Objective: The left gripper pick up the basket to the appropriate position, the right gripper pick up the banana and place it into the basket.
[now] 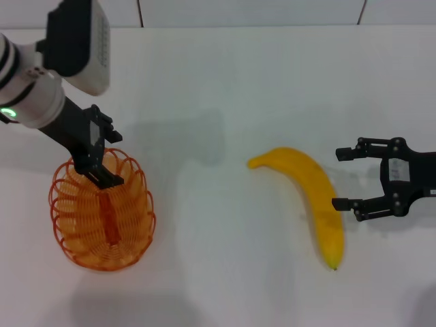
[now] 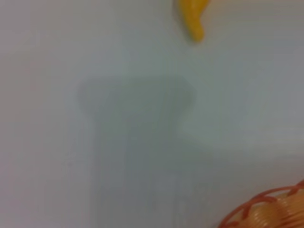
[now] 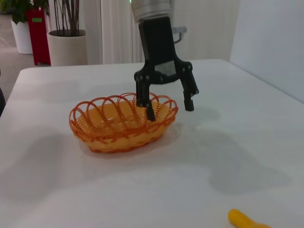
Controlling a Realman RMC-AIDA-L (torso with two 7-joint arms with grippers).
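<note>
The orange wire basket [image 1: 139, 225] stands on the white table at the left. My left gripper [image 1: 112, 157] is open over the basket's far rim. In the right wrist view the left gripper [image 3: 169, 110] has one finger inside the basket [image 3: 118, 135] and the other outside, astride the rim. A piece of the basket's rim [image 2: 270, 211] shows in the left wrist view. The yellow banana [image 1: 306, 194] lies on the table right of centre. My right gripper [image 1: 337, 179] is open and empty just right of the banana's middle. The banana's tip also shows in the left wrist view [image 2: 192, 19] and the right wrist view [image 3: 244, 219].
The white table [image 1: 218, 82] reaches to its far edge at the top of the head view. Between basket and banana is bare tabletop. In the right wrist view, plant pots [image 3: 66, 47] stand on the floor beyond the table.
</note>
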